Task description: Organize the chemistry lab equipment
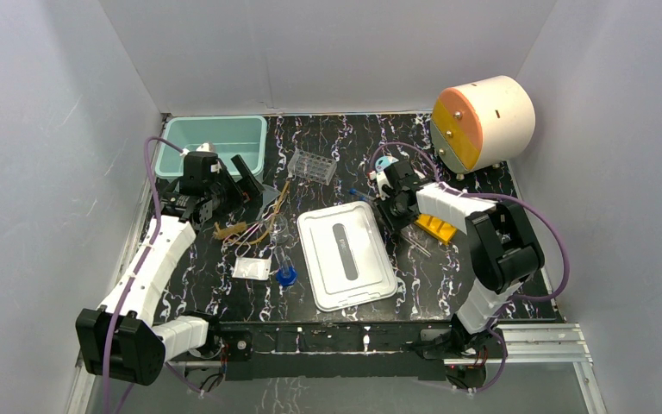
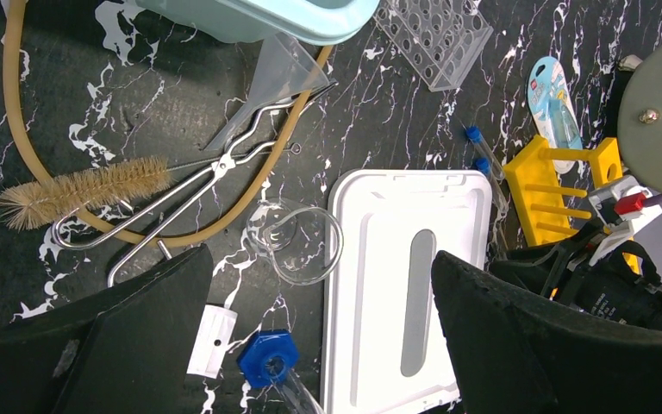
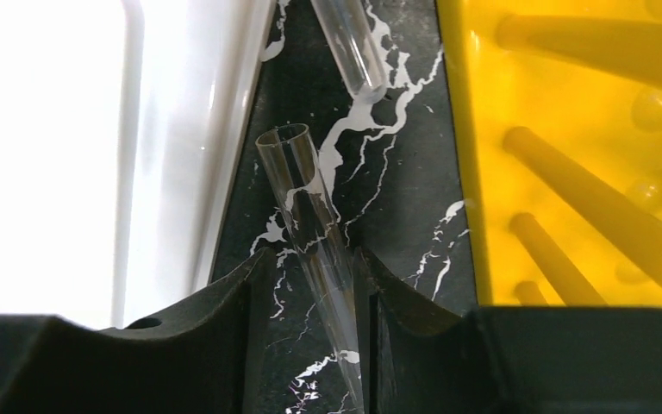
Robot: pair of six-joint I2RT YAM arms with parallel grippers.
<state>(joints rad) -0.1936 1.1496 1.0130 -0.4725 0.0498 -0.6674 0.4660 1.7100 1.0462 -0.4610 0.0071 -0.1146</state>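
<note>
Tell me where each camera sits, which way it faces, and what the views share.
Top external: above and behind the arm bases, looking down on the black marbled table; both arms, left tool and right tool show.
Left wrist: on the left arm, raised, facing down at the white lid and brush; its two black fingers frame the bottom corners.
Right wrist: low over the table, facing a clear tube lying between its own fingers.
Shared: the white lid and yellow tube rack appear in all three.
</note>
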